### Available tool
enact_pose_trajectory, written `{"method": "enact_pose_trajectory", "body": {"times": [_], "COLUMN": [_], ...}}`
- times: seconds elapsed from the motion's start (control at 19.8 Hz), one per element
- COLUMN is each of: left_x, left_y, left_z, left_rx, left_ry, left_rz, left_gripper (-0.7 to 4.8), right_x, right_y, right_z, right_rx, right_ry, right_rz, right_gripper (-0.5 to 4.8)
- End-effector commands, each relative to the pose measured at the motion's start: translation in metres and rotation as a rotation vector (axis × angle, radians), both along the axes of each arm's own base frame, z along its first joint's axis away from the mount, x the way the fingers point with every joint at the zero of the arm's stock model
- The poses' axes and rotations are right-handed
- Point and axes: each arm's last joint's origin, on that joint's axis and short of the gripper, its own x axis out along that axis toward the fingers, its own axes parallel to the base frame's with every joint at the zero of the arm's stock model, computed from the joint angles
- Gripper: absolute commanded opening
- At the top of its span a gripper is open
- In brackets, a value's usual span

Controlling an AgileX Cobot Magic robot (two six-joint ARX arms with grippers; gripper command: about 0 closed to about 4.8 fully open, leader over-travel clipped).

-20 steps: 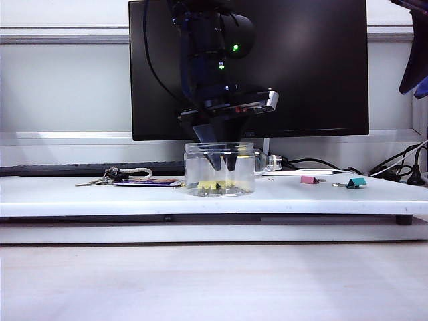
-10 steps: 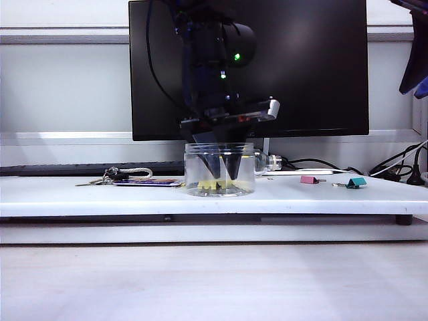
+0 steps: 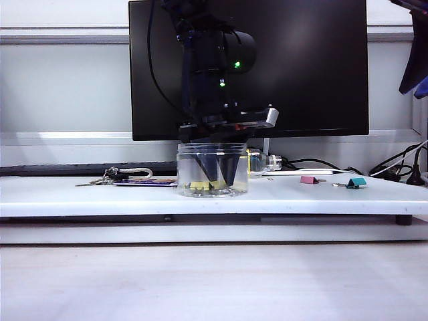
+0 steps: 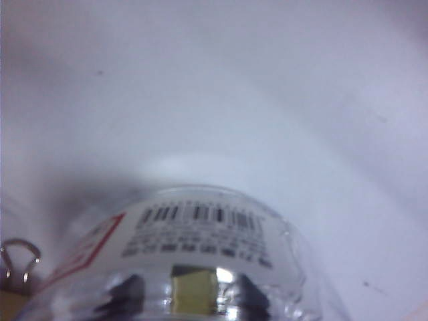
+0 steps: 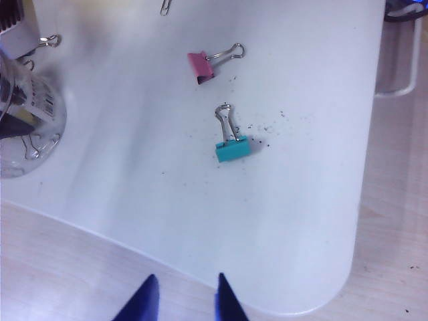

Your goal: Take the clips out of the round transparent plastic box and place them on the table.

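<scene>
Left gripper reaches down inside the round transparent plastic box on the worktop, jaws part open over yellow clips, grip unconfirmed; right gripper hovers over the worktop's edge, jaws half-open, empty; pink clip lies beside teal clip.

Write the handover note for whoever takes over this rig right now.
Left tool: down inside the clear box, fingers part open, nothing visibly gripped.
Right tool: empty, part open, hanging over the table's front edge, off to the right.
Yellow clips lie on the box floor.
Pink clip is on the table beside a teal one, right of the box.
Done: pink clip is out.
Left: lift out the yellow clips.
</scene>
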Motion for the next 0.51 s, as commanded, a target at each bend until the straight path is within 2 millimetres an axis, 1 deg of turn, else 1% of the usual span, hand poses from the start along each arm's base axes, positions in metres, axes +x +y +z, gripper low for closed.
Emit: {"method": "enact_pose_trajectory", "body": {"times": [0.05, 0.15, 0.2, 0.25, 0.51], "left_x": [0.0019, 0.0022, 0.0024, 0.0027, 0.0037], "left_y": [-0.0005, -0.0006, -0.0008, -0.0011, -0.0019], "left_z": [-0.0033, -0.0032, -0.0031, -0.0031, -0.0027], "left_rx": [0.009, 0.007, 0.005, 0.002, -0.007], "left_ry": [-0.007, -0.010, -0.012, -0.015, -0.026], "left_rz": [0.000, -0.001, 0.000, 0.000, 0.000], "left_gripper": [1.73, 1.68, 1.29, 1.08, 1.07], "right_x": [0.0002, 0.0002, 0.0002, 0.0002, 0.0002], "right_y": [0.0002, 0.0002, 0.0002, 0.0002, 0.0002], "right_z": [0.0019, 0.0019, 0.0019, 0.0019, 0.0019], "right_rx": [0.000, 0.001, 0.001, 0.001, 0.001], "right_ry": [-0.015, -0.016, -0.016, -0.016, -0.015], "right_rz": [0.005, 0.005, 0.005, 0.004, 0.004], "right_gripper": [1.15, 1.15, 1.15, 1.15, 1.16]}}
